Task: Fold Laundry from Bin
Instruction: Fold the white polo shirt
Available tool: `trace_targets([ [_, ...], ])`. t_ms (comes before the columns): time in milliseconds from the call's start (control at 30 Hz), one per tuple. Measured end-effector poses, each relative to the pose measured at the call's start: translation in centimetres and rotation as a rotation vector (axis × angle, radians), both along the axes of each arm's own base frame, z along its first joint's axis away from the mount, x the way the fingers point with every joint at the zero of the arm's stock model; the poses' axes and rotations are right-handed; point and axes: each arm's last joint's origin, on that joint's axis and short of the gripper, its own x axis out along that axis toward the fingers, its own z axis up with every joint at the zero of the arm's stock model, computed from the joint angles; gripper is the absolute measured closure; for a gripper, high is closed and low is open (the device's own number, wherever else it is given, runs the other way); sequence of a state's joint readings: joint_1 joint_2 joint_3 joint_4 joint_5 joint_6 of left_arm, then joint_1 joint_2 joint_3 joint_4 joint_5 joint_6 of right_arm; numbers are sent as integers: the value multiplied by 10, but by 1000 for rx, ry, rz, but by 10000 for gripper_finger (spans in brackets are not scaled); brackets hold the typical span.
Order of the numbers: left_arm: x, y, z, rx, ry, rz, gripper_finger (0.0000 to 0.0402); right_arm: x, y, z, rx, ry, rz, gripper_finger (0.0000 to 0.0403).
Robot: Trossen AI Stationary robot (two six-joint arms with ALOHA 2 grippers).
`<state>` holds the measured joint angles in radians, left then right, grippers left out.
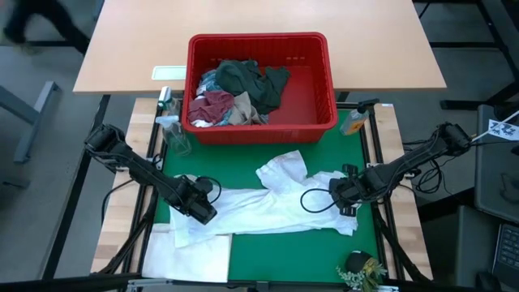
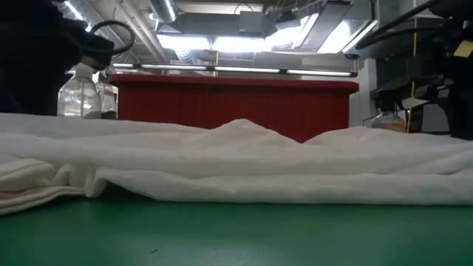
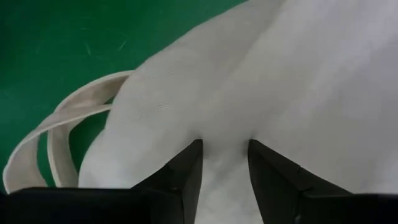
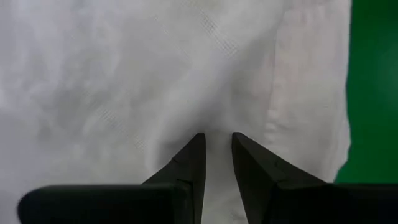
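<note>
Near edge of the green mat [image 1: 268, 255]: a flat white tote [image 1: 190, 258] with looped handles is seen lying at the left front corner, partly under the white garment [image 1: 268, 209]. It appears to be left there as a bystander, not as laundry.

Mid-mat: the white garment is spread in a long band across the mat, one flap thrown up toward the bin. It is judged to be stretched flat between the two grippers so that a fold can be set.

Left gripper [image 1: 200, 212]: pressed down onto the garment's left end, near the tote handles. In the left wrist view the fingers [image 3: 186, 171] are seen narrowly parted with a ridge of white cloth pinched up between them; a grip on the shirt is judged. The arm is laid low, reaching in diagonally from the left rear.

Right gripper [image 1: 347, 196]: set on the garment's right end. Fingers [image 4: 191, 158] are held close together, cloth puckered between the tips; the garment is taken as held. This arm is likewise low and stretched in from the right rear, mirroring the other.

Far: the red bin [image 1: 261, 123] stands just beyond the mat, holding the remaining laundry [image 1: 235, 93], dark green, maroon, tan and striped pieces heaped at its left side. A clear bottle [image 1: 166, 105] stands beside the bin's left wall.
</note>
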<state>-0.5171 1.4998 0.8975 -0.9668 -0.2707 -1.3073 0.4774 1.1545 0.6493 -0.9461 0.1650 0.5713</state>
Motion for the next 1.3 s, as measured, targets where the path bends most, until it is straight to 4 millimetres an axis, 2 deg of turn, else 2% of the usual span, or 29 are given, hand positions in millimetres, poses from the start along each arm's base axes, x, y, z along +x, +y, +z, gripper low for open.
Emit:
trace_targets([
  [100, -1, 1, -2, 4, 2, 16, 309, -2, -1, -7, 4, -2, -24, 322],
  [233, -1, 2, -1, 22, -6, 20, 374, -5, -2, -20, 42, -2, -67, 322],
  [300, -1, 2, -1, 26, -4, 22, 394, -8, -2, -27, 70, 12, -72, 322],
  [533, -2, 3, -1, 42, 0, 38, 400, -15, -5, -40, 83, 41, -100, 322],
  [833, -18, 12, 2, 146, 127, 138, 401, -17, -6, -42, 78, 51, -106, 322],
  [1000, -18, 14, 2, 183, 117, 131, 401, -17, -6, -42, 77, 56, -107, 322],
  [1100, -18, 14, 2, 190, 139, 67, 401, -18, -6, -43, 77, 58, -107, 322],
  [1200, -20, 14, 2, 185, 164, 64, 387, -18, -7, -43, 76, 68, -107, 322],
  [1300, -20, 14, 2, 178, 156, 69, 356, -19, -7, -43, 74, 71, -106, 322],
])
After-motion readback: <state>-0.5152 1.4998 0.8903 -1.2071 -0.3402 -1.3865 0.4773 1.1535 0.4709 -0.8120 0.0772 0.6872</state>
